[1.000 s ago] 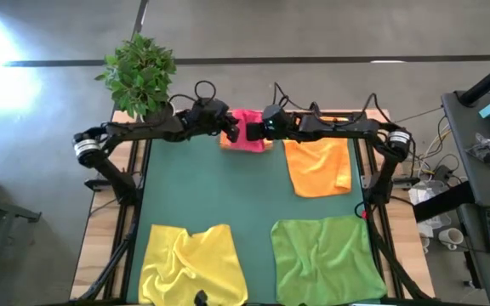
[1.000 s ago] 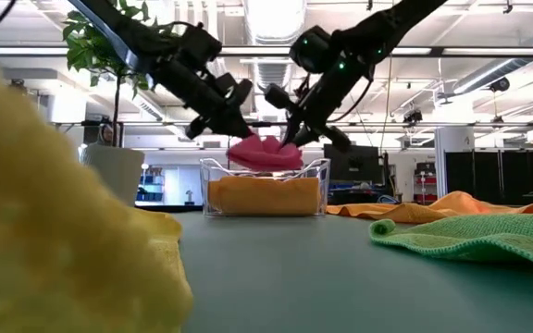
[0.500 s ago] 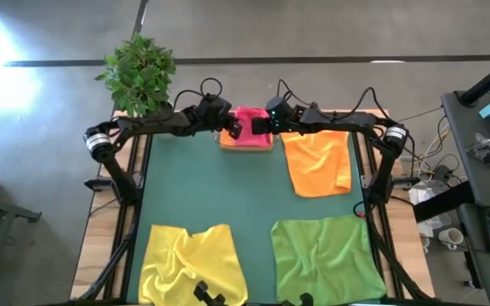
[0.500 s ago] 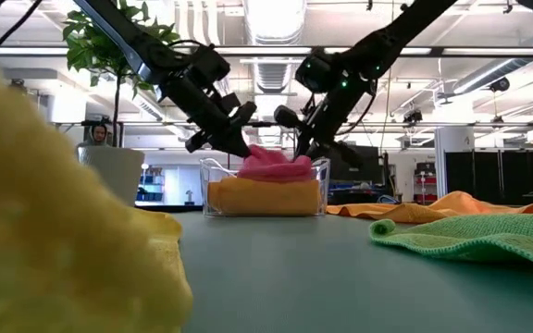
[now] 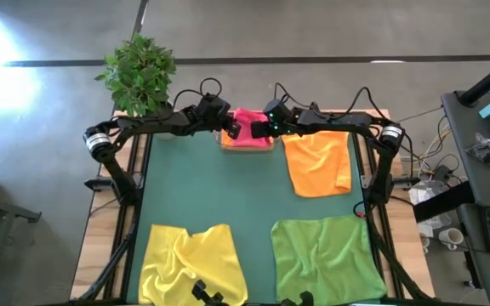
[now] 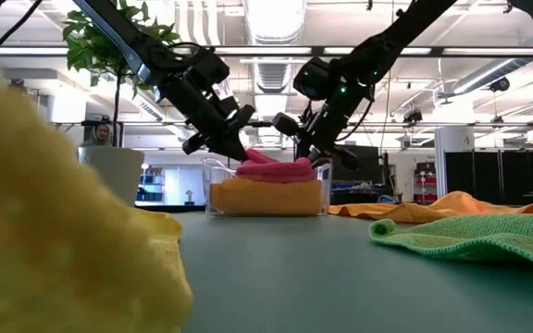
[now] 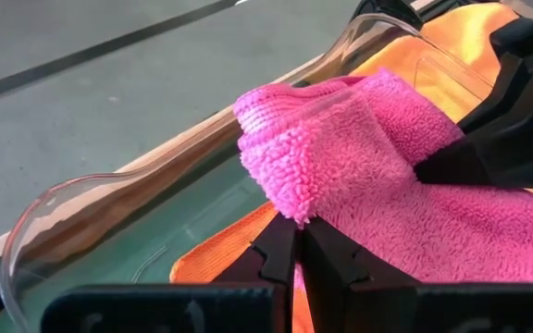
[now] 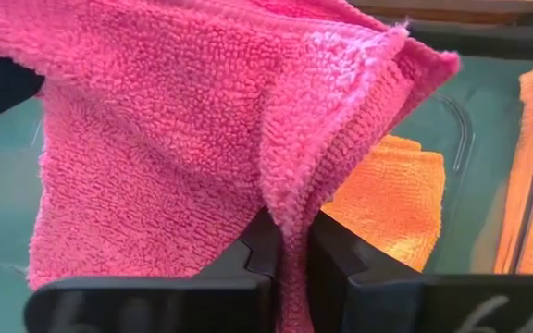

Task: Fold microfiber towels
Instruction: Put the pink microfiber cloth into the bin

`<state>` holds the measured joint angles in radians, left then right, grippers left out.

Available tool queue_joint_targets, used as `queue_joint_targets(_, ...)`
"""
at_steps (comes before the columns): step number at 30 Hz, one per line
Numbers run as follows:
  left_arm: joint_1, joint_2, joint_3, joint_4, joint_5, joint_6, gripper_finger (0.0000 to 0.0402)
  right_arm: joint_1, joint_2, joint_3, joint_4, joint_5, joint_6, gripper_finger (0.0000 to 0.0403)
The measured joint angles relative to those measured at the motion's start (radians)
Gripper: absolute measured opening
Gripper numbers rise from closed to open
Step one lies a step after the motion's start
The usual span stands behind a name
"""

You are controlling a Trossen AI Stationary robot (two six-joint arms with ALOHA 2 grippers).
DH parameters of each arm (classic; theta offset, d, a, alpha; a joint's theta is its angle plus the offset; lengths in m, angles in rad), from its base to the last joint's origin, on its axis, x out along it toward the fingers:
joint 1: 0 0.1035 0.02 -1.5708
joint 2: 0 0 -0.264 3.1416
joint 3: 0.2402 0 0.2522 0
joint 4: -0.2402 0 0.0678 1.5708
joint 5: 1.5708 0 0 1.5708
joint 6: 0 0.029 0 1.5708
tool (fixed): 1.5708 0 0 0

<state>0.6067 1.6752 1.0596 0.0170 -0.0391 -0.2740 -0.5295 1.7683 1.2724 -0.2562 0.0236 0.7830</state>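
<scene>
Holding the folded pink towel (image 5: pixel 247 127) at both ends over the clear tray (image 5: pixel 225 143), top centre of the high view. Left gripper (image 5: pixel 230 127) pinches its left edge, fingers (image 7: pixel 276 264) closed tight on a fluffy corner. Right gripper (image 5: pixel 262 128) has the right edge; its wrist view shows cloth sandwiched between near-closed fingers (image 8: pixel 333 254).

Handling: towel is light, limp, plush, with no stiffness, so it sags between grips and any fold relaxes once let go. Fibres grip well, slip unlikely. Pinching a doubled edge or corner, as now, looks right; a mid-panel grab would bunch it.

Going left to right across the rest of the mat: yellow towel (image 5: pixel 191 262) crumpled at lower left, orange towel (image 5: pixel 317 164) flat just right of the tray, green towel (image 5: pixel 325 257) lower right, all unfolded.

View differences: low view shows the pink towel resting on a folded orange towel in the tray (image 6: pixel 265 195), which the high view shows only at the edges. Left wrist view shows the tray's curved wall close by. High view alone gives the full layout.
</scene>
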Motion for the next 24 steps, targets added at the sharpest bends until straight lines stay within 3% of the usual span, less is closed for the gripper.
queue_joint_targets(4,0.001,0.000,0.000,0.000,-0.003,0.001,0.0017,-0.004,-0.003,0.000,-0.002,0.002,-0.004,0.0041)
queue_joint_targets(15,0.002,-0.024,0.003,0.002,-0.005,0.004,0.0109,-0.021,-0.027,0.040,-0.014,0.004,-0.065,0.0100)
queue_joint_targets(24,0.003,-0.112,0.009,0.000,0.002,0.080,0.0123,-0.021,-0.028,0.214,-0.244,0.003,-0.234,0.0110)
